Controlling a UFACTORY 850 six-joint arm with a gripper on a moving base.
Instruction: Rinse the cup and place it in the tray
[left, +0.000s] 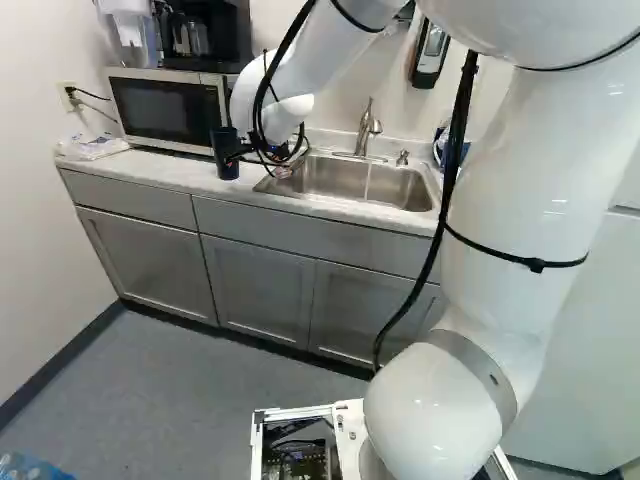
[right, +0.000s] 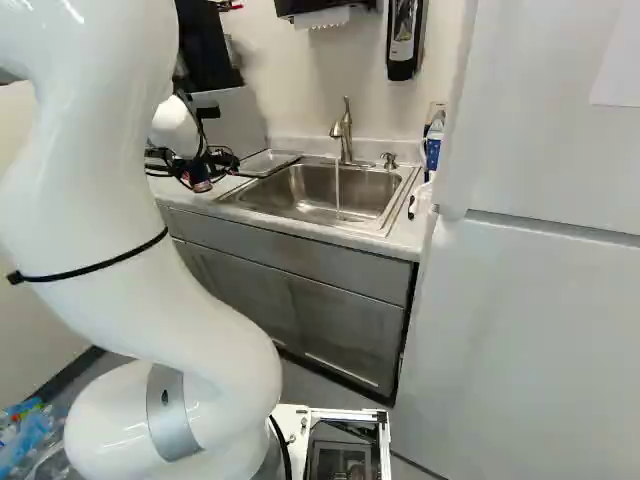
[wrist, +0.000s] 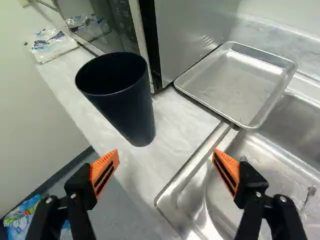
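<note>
The cup (wrist: 125, 105) is plain, dark navy, tall and round, tapering from a wide mouth to a narrower base. It stands upright on the bench (wrist: 170, 120), mouth up, near the front edge. The tray (wrist: 235, 82), a shallow metal rectangle with a raised rim, lies face up nearer the back edge, one corner over the sink's (wrist: 192, 200) edge.
</note>
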